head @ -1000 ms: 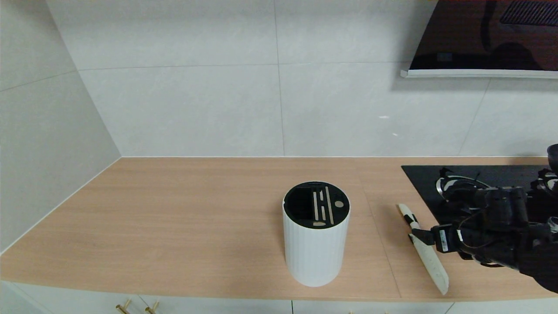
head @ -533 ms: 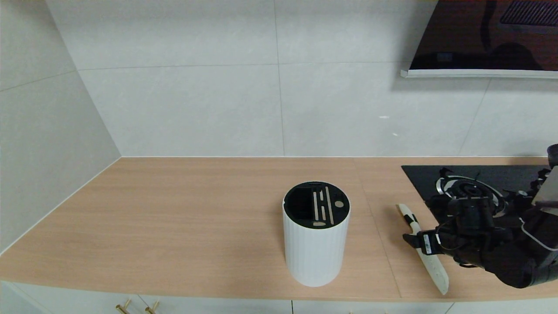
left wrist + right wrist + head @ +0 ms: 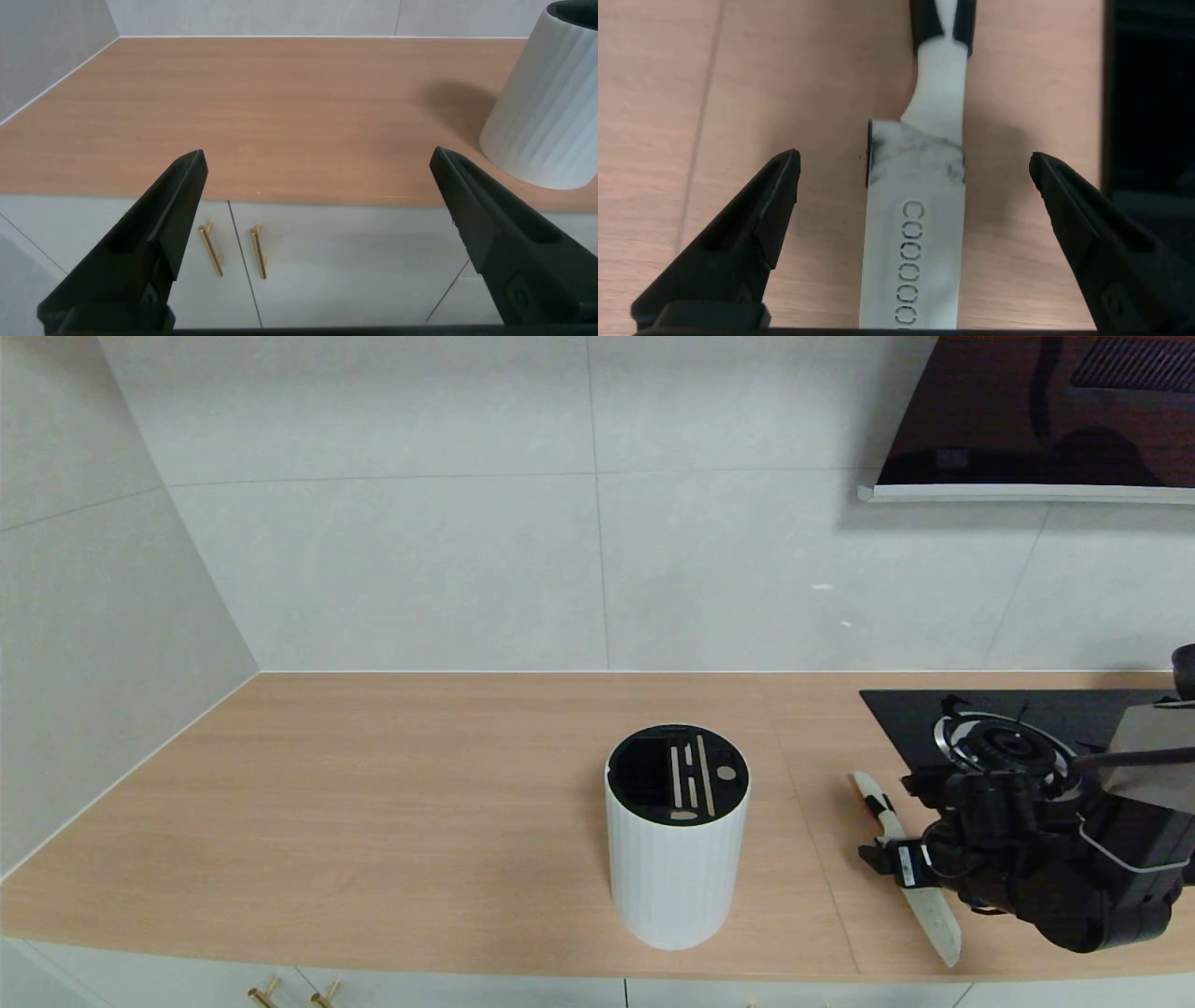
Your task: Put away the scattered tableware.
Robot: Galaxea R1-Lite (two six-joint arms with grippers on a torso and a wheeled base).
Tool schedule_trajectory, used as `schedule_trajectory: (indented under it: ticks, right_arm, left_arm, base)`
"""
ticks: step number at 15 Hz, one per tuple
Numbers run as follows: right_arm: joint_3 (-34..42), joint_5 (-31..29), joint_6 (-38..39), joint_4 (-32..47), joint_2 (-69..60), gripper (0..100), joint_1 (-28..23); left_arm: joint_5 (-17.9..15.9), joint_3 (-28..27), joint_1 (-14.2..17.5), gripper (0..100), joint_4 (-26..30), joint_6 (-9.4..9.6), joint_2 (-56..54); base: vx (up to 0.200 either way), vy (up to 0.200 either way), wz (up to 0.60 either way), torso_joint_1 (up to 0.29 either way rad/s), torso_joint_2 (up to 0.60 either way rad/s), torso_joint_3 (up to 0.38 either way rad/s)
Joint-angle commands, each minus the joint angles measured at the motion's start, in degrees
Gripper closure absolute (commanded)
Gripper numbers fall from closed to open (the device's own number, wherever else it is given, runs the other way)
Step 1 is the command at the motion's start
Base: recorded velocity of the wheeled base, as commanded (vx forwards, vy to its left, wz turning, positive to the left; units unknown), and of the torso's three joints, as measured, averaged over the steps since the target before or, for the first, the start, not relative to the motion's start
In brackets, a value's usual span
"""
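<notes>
A white knife (image 3: 937, 921) with a black-and-white handle lies flat on the wooden counter (image 3: 420, 803), right of the white ribbed knife block (image 3: 677, 845) with its black slotted top. My right gripper (image 3: 885, 861) hovers over the knife where blade meets handle. In the right wrist view this gripper (image 3: 913, 159) is open, its two fingers on either side of the knife (image 3: 915, 243), with a gap on each side. My left gripper (image 3: 318, 159) is open and holds nothing. It is off the counter's front edge, with the knife block (image 3: 547, 103) further along the counter.
A black gas hob (image 3: 999, 742) with a burner ring sits right of the knife, under a dark range hood (image 3: 1046, 420). Tiled walls close the back and left. Cabinet doors with gold handles (image 3: 234, 250) lie under the counter edge.
My right arm has swung in from the right, carrying its gripper a little left and down over the knife. The knife and the knife block have not moved.
</notes>
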Motion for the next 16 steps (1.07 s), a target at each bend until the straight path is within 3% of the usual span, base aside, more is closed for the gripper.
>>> schedule_trajectory:
  ticks: [1, 9, 10, 16]
  right_arm:
    - [-0.44, 0.0, -0.02, -0.02, 1.22, 0, 0.0]
    - [-1.58, -0.08, 1.04, -0.02, 1.84, 0, -0.17]
    - [-1.85, -0.08, 1.12, -0.11, 2.19, 100, -0.35]
    - [-1.93, -0.08, 1.21, -0.02, 2.27, 100, -0.35]
  left_arm:
    - [0.08, 0.0, 0.01, 0, 0.0, -0.02, 0.0]
    - [0.0, 0.0, 0.01, 0, 0.0, -0.02, 0.0]
    - [0.0, 0.0, 0.01, 0, 0.0, -0.02, 0.0]
    - [0.0, 0.0, 0.01, 0, 0.0, -0.02, 0.0]
  base:
    - [0.0, 0.0, 0.0, 0.0, 0.0, 0.0]
    - [0.0, 0.0, 0.0, 0.0, 0.0, 0.0]
    - [0.0, 0.0, 0.0, 0.0, 0.0, 0.0]
    - [0.0, 0.0, 0.0, 0.0, 0.0, 0.0]
